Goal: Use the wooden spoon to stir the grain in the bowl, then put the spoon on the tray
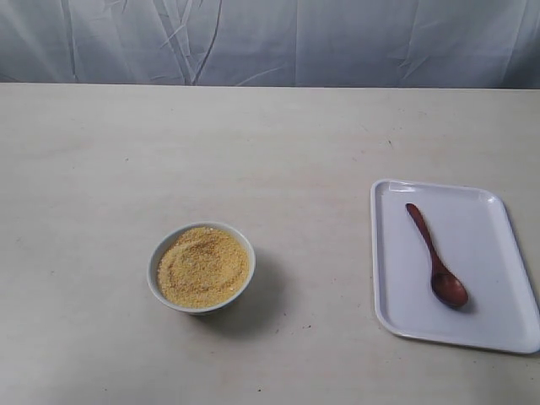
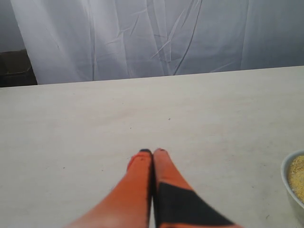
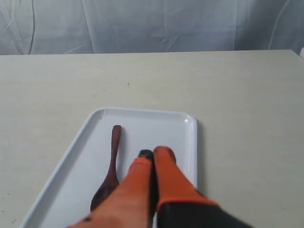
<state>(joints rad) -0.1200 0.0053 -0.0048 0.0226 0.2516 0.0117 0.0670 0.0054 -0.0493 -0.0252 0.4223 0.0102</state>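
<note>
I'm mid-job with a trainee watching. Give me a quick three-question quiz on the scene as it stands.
1. What does the bowl hold?
2. True or false: the wooden spoon lies on the tray.
3. The right gripper is: A open; B shut on the spoon; C shut, holding nothing.

Key: 1 grain; 2 true; 3 C.
</note>
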